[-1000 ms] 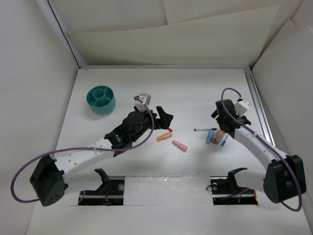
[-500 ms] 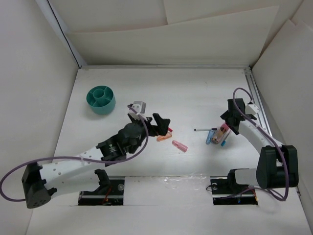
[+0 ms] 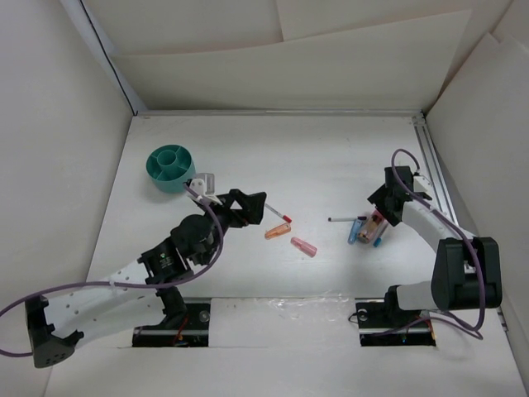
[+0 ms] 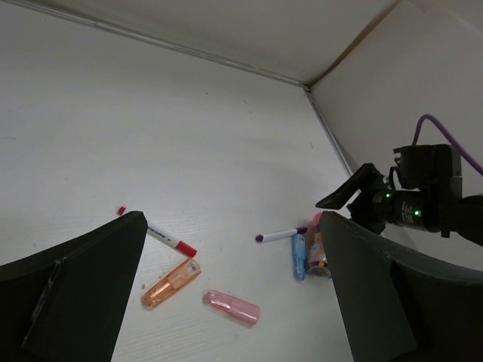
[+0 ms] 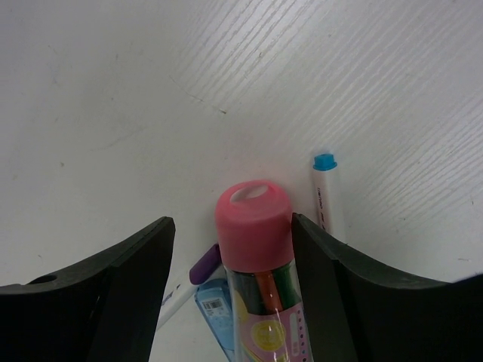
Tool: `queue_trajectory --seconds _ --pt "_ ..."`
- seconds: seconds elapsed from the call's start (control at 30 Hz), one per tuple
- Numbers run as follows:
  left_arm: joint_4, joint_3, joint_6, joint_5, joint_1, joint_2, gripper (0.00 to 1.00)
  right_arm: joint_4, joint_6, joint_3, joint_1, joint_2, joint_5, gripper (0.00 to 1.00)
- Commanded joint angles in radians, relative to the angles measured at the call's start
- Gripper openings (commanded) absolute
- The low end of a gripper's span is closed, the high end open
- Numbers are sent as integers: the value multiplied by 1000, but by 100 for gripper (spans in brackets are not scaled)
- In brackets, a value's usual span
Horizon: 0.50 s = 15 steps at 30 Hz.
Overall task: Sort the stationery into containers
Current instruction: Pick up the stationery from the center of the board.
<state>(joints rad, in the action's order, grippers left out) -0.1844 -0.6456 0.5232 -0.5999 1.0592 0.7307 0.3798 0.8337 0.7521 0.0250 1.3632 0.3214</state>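
The teal divided cup (image 3: 170,168) stands at the far left. My left gripper (image 3: 254,207) is open and empty, just left of a white pen with a red cap (image 3: 277,213). From the left wrist view, that gripper (image 4: 232,219) looks down on the red-capped pen (image 4: 162,236), an orange piece (image 4: 170,283), a pink piece (image 4: 231,306), a purple-tipped pen (image 4: 281,235) and a light-blue piece (image 4: 299,255). My right gripper (image 5: 232,220) is open and straddles a pink-capped clear tube of markers (image 5: 254,219), with its right finger (image 5: 339,279) close to the cap.
A white pen with a blue cap (image 5: 326,196) lies right of the tube. A metal rail (image 3: 438,178) runs along the table's right side. White walls close in the back and both sides. My right arm (image 4: 411,197) shows in the left wrist view.
My left gripper has drawn back to the left, off the red-capped pen and toward the cup. My right arm has folded lower, its gripper staying at the tube.
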Motion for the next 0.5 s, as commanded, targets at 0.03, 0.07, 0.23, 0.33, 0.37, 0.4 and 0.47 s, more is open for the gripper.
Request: queue_trajectory --seconds 0.03,0.07,0.23,0.33,0.37,0.4,0.47 --pt "43 -45 26 -33 1 70 100 -45 -7 0 -14 7 -31 69" --pt "71 -54 49 -52 1 100 100 -36 -7 0 -14 7 -31 69" --pt "108 -40 94 -78 1 95 100 -36 -7 0 -14 16 -22 66" --pt "44 6 71 -44 1 62 100 -36 -7 0 -14 34 -22 60" --pt "28 26 55 -26 1 62 100 -36 -7 0 -14 34 -22 59" --pt "14 26 29 -9 1 62 100 -36 -7 0 -14 45 -34 59" --pt "0 26 29 26 1 62 100 -36 -7 0 -14 56 -44 59"
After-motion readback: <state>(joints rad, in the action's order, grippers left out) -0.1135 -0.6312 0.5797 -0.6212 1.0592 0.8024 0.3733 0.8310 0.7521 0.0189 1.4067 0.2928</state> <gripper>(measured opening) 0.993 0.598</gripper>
